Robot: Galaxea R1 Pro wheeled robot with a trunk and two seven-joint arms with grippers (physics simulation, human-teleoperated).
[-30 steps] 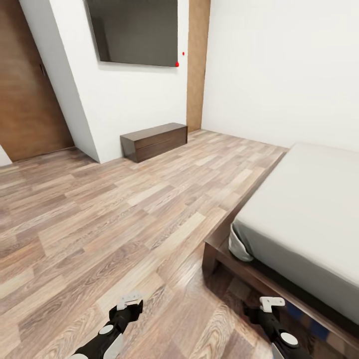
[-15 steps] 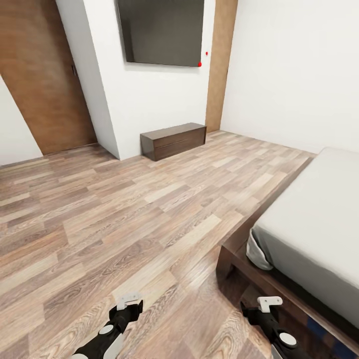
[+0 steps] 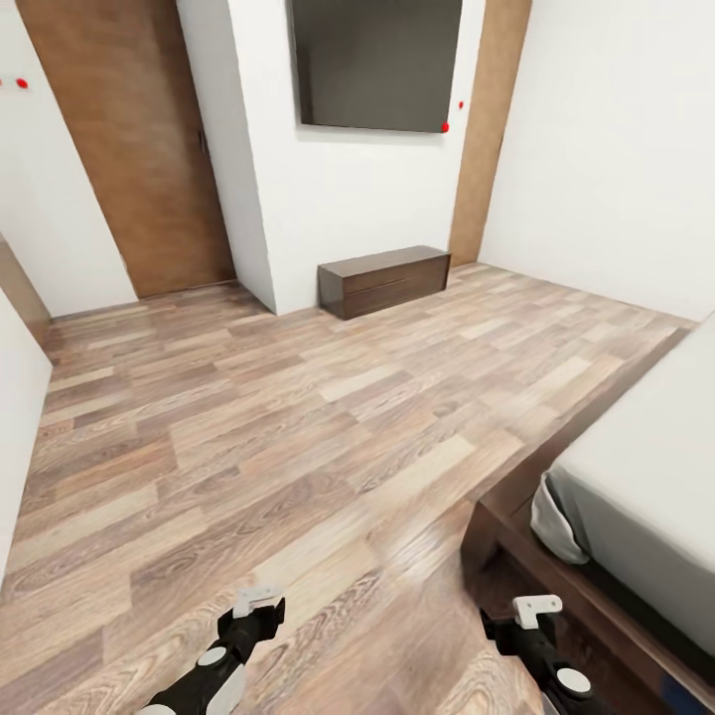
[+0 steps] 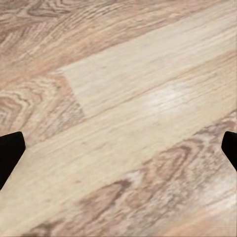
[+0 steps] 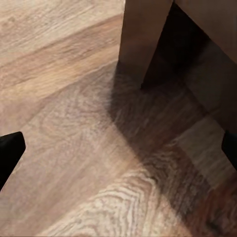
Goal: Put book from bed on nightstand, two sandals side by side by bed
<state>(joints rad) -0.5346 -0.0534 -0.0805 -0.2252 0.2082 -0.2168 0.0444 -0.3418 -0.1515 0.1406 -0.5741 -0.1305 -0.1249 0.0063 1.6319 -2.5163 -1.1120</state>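
Observation:
The bed, with its light grey mattress and dark brown wood frame, fills the right edge of the head view, and only its near corner shows. My left gripper hangs open low over the plank floor, with bare boards between its fingers. My right gripper is open too, just in front of the bed's corner leg, holding nothing. The book and the sandals are out of view.
A long low dark brown cabinet stands against the white wall under a dark wall screen. A brown wood door panel is at the back left. A white wall edge is close on the left.
The whole picture has slid to the right, so the camera has turned left. The bed now sits at the right edge and the white wall edge on the left has come in. Both grippers stay open.

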